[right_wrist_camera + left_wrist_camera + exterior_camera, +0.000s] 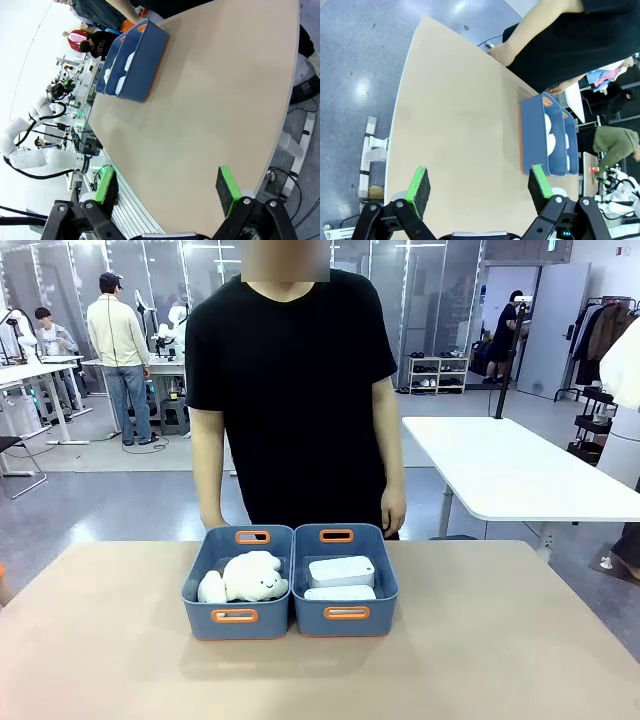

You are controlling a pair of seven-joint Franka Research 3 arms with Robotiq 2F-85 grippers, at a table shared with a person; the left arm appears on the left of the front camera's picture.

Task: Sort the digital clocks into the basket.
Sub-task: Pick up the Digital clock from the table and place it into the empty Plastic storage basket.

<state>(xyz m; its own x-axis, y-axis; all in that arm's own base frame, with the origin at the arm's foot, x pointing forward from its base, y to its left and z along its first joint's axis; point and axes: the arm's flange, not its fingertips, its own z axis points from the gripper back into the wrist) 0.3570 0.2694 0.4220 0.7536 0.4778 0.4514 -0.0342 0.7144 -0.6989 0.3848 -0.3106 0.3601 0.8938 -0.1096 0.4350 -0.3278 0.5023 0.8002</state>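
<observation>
Both clocks [341,571] inside the right basket [345,615], touching its twin bin [238,617] at the table's far edge. Bare tabletop all around. Left fingers [418,185] and right fingers [226,187] spread wide, empty, near opposite edges.

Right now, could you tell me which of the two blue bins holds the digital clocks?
The basket on the robot's right holds both digital clocks, flat white boxes. The other bin, touching it on the left, holds lumpy white plush toys instead.

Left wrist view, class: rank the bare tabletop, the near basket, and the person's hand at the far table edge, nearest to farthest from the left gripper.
1. Tabletop, directly beneath the open left gripper.
2. Near basket, ahead, right.
3. Person's hand, at the far edge.
</observation>
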